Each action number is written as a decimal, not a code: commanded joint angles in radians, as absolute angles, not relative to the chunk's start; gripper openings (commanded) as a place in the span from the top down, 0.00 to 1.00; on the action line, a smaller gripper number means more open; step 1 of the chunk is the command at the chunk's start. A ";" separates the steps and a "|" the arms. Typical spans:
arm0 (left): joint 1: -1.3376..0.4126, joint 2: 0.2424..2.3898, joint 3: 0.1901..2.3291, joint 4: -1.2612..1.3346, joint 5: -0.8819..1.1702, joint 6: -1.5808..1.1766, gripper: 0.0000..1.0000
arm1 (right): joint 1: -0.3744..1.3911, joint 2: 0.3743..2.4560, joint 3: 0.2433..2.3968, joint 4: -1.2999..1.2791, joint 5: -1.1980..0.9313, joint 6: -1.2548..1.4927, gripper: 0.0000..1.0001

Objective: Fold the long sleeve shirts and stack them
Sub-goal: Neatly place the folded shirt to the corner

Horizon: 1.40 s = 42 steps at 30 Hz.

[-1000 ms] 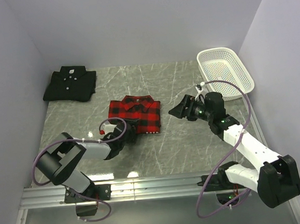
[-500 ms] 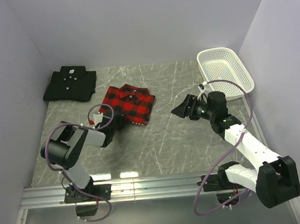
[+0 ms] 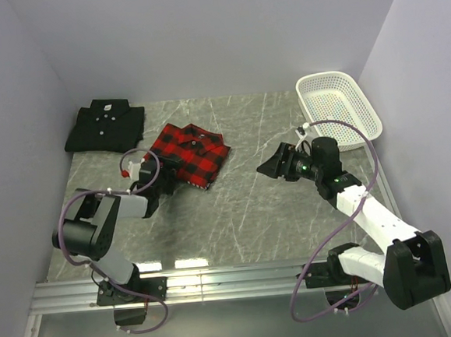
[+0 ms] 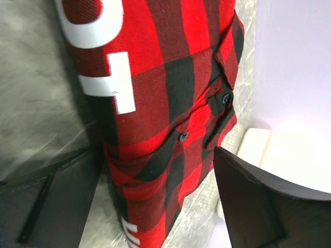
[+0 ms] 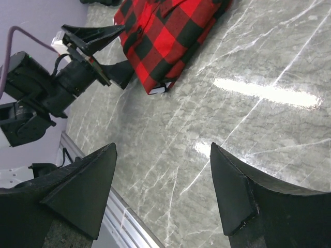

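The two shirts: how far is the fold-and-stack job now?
Done: the black shirt and the plaid shirt both lie folded. In hand: the left gripper, open, straddles the plaid shirt's edge; the right gripper hovers open, apart. Remaining: the plaid shirt lies beside the black one, not stacked.

Between my black left fingers [image 4: 46,206] the plaid shirt [image 4: 155,103] is red-and-black checked, with white block letters and black buttons. Beyond them, the other shirt [image 3: 105,126] is plain black with white buttons. The worktop [image 3: 244,206] is grey, veined white; the basket [image 3: 337,101] white.
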<state>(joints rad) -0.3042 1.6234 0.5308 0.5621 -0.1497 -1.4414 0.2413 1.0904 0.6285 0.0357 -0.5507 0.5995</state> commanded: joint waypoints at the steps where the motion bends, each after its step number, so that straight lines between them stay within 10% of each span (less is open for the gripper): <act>1: -0.305 1.704 0.529 0.531 -0.106 -1.411 0.05 | 0.233 1.092 0.635 0.078 -0.584 0.577 0.21; 12: -0.304 1.848 0.655 0.490 -0.112 -1.404 0.32 | 0.233 1.100 0.634 0.083 -0.595 0.554 0.21; 22: -0.270 1.861 0.764 0.347 -0.156 -1.284 0.99 | 0.233 1.118 0.635 0.081 -0.597 0.537 0.22; 42: -0.232 1.908 1.290 0.006 -0.517 -0.519 1.00 | 0.232 1.146 0.644 0.049 -0.594 0.508 0.23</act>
